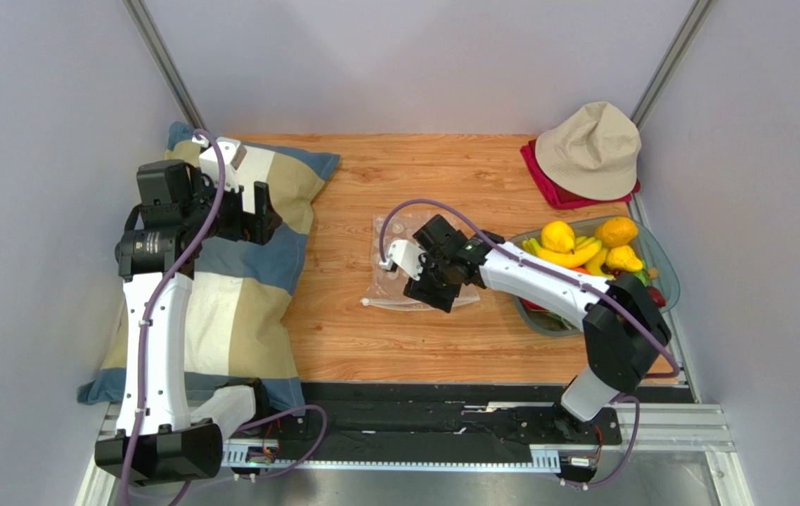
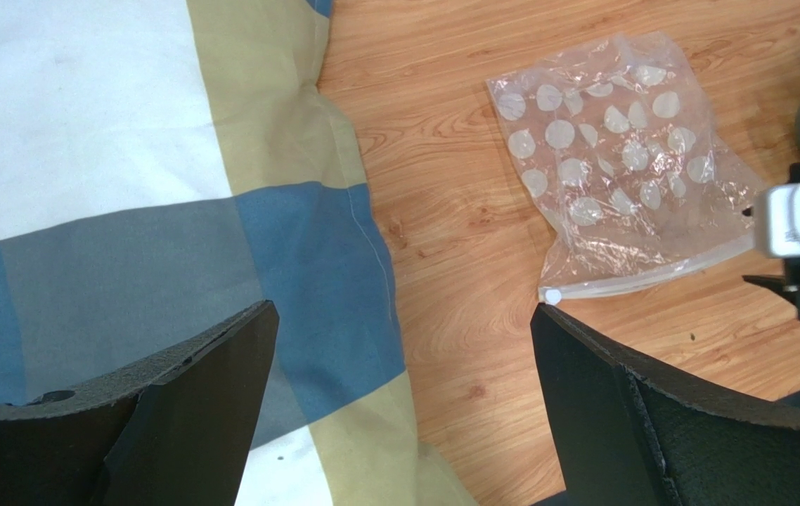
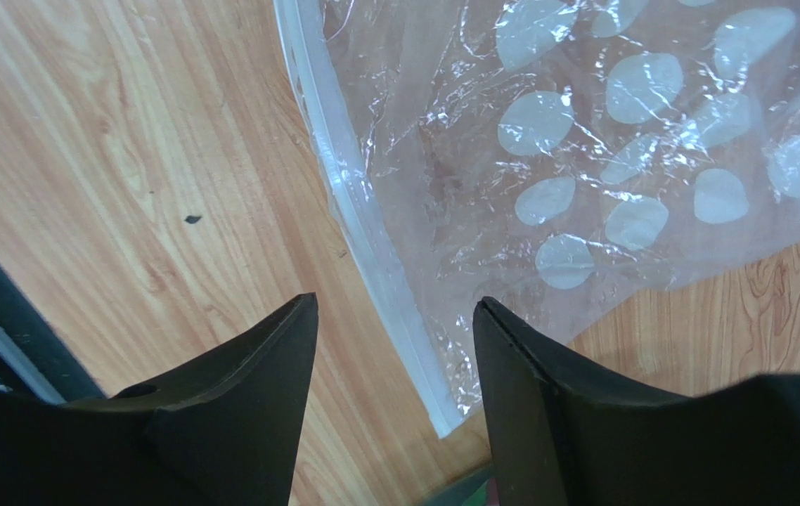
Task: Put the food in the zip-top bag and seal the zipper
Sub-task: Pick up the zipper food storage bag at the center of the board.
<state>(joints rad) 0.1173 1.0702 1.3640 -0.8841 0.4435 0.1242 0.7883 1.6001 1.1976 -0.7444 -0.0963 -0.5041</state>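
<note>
On the wooden tabletop (image 1: pixel 415 169) the clear, polka-dotted soft plastic zip-top bag (image 2: pixel 610 148) lies at centre, its whitish zipper strip (image 3: pixel 357 200) at 6 o'clock between the partly open, empty jaws of the right gripper (image 3: pixel 394 306). Light, limp and slippery, it probably handles best by that stiffer strip. Bare wood lies at 12 o'clock, and the left gripper (image 2: pixel 402 311) gapes empty at 9.

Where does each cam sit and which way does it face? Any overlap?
Top external: above, behind the bases, looking down at the table; both arms show.
Left wrist: on left arm, looking down over pillow toward zip-top bag; own fingers at bottom.
Right wrist: on right arm, close above the zipper; own fingers flank it.
Shared: the bag, all three.
</note>
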